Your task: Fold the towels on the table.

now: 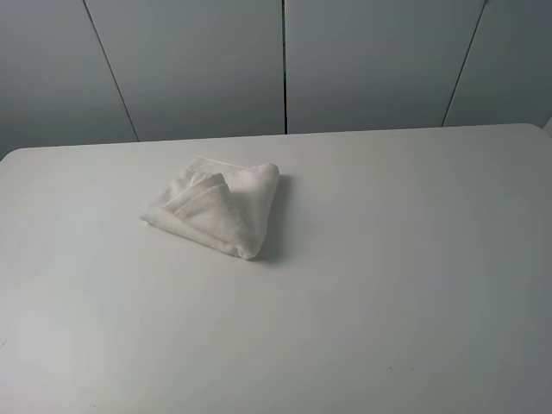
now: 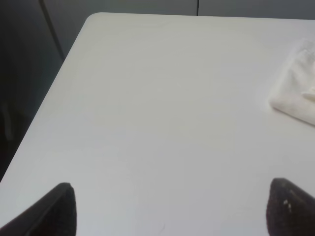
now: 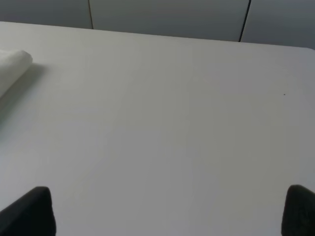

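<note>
White terry towel is seen bunched in a loose, uneven bundle left of centre on the table; neat folding is judged undone. Left gripper and right gripper are held wide open, empty, apart from it.

Soft even light, faint shadow right of the towel, wrist views slightly blurred

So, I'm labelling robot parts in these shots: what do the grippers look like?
Only fingertips show. The left gripper has two matte black, wedge-shaped fingers, one with small pale specks. The right gripper has two plain black rounded tips. No cables, markings or arms are visible.
</note>
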{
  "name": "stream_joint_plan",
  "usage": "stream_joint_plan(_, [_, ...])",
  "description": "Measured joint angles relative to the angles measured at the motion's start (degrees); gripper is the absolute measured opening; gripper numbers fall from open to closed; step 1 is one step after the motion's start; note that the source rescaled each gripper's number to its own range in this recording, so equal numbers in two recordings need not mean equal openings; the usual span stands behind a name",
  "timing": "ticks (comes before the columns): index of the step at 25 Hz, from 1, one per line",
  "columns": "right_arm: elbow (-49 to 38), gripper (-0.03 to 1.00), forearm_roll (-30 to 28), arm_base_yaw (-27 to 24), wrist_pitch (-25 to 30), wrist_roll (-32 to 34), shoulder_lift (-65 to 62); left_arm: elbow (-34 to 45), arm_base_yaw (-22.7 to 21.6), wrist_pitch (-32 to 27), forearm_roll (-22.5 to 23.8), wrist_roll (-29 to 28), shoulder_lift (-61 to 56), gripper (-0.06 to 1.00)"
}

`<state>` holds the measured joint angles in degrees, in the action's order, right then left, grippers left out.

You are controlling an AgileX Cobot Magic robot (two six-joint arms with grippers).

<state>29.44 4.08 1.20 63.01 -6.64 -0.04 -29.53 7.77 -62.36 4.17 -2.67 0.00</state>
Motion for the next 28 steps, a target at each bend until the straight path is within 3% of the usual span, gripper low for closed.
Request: stream_joint_plan(28, [0.0, 1.00, 0.0, 0.0, -0.1, 0.0, 0.0, 0.0, 0.1, 0.0, 0.0, 0.0, 0.0, 1.00])
